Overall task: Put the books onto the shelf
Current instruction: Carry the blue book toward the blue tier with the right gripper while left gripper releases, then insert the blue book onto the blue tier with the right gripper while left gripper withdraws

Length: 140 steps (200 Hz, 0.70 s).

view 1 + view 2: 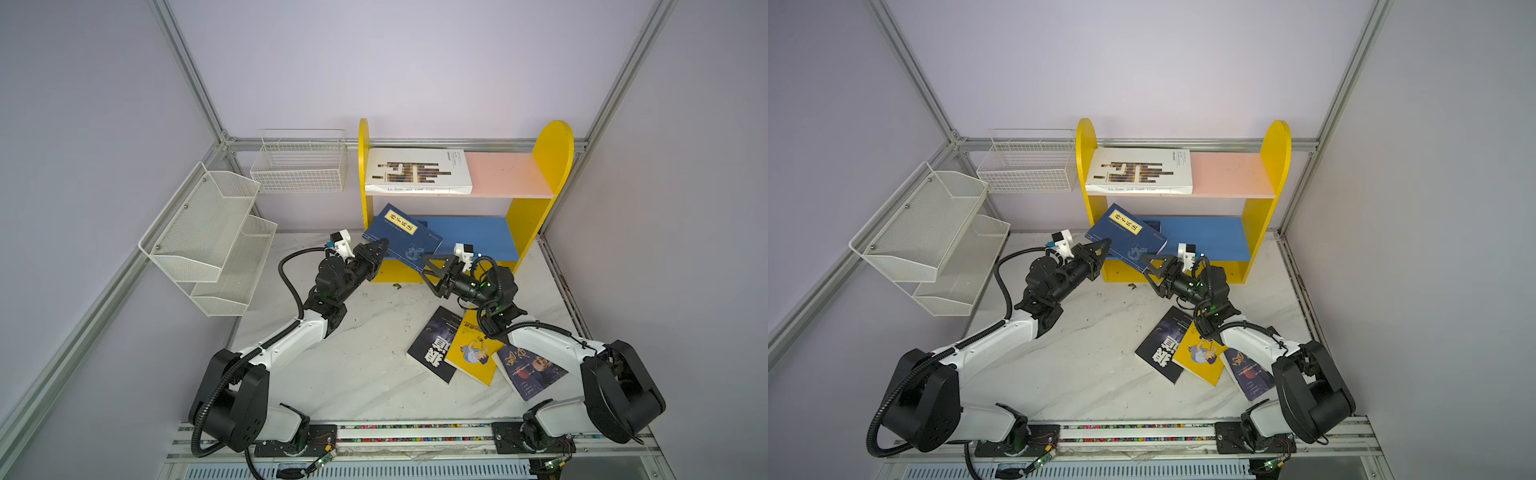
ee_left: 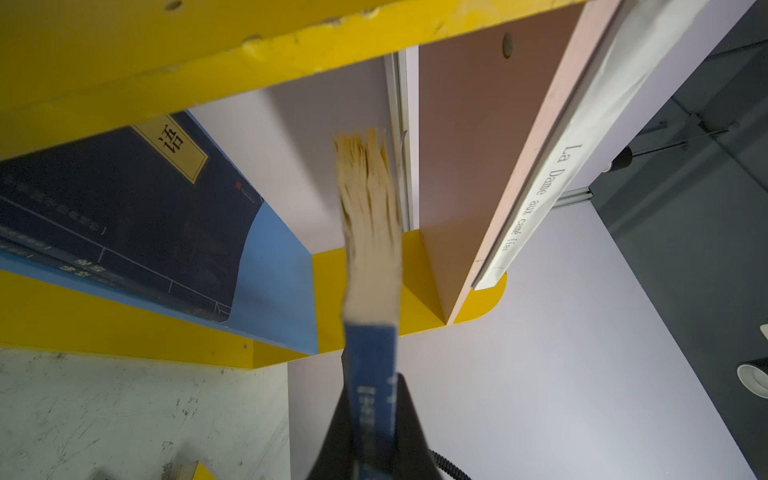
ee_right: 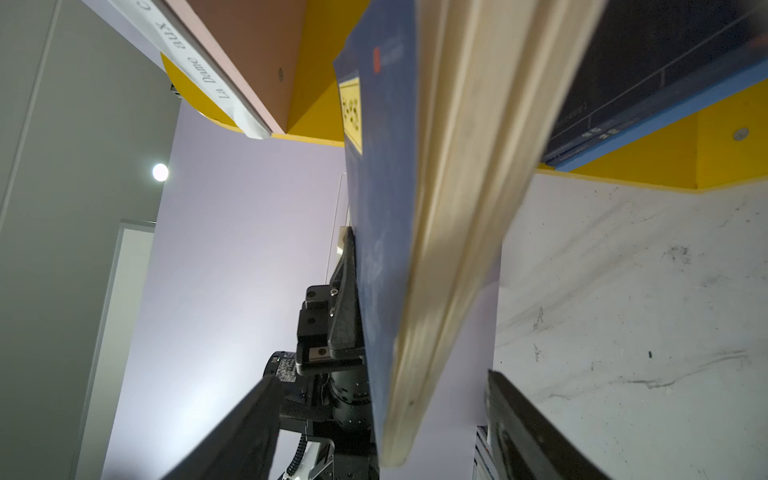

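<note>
The left tool (image 1: 383,243) is pinched shut on the spine end of a navy book (image 1: 403,239) with a yellow label, in the middle of both top views; the book is tilted, part of it over the blue lower board (image 1: 473,237) of the shelf (image 1: 552,166) and part sticking out past the front edge. The right tool (image 1: 424,266) is just right of that book, with its two fingers spread wide; in the right wrist view the book's page edge sits between them with a gap on each side, so this tool holds nothing. A second navy book (image 2: 124,216) lies flat on the blue board; a big white book (image 1: 417,170) lies flat on the left part of the pink upper board (image 1: 507,174).

Three more books lie on the counter (image 1: 353,365) at the lower right of the frame; they are a black book (image 1: 432,345), a yellow cartoon book (image 1: 473,353) and a dark-blue book with a face (image 1: 532,370), packed close with edges overlapping; the right arm reaches over them. A white mesh rack (image 1: 208,232) and a white wire basket (image 1: 299,166) hang at the left of the frame.
</note>
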Available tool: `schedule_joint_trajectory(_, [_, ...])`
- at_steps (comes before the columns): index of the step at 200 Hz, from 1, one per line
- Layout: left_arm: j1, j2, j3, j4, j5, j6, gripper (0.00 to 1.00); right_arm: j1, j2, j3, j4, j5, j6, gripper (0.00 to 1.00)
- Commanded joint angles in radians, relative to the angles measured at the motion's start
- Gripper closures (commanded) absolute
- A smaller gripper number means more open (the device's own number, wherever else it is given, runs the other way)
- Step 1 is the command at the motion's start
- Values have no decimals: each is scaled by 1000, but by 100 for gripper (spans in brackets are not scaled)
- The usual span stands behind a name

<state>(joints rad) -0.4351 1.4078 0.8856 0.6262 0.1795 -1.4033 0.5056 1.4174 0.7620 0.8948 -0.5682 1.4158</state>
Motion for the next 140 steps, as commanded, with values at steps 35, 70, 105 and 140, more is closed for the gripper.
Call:
schedule_joint_trajectory(35, [-17,-5,36,119,-81,-17,100,33,42,54,28,115,5,46])
schedule_joint_trajectory(70, [-19,-14,25,104,-98,-17,100,35,16,50,-6,202,-5,70])
schedule_joint_trajectory(105, [-22,-3,29,103,-83,-26,94,35,23,69,-53,217,-28,86])
schedule_joint_trajectory(140, [-14,-10,27,44,-40,-16,57,11,40,115,-104,187,-62,92])
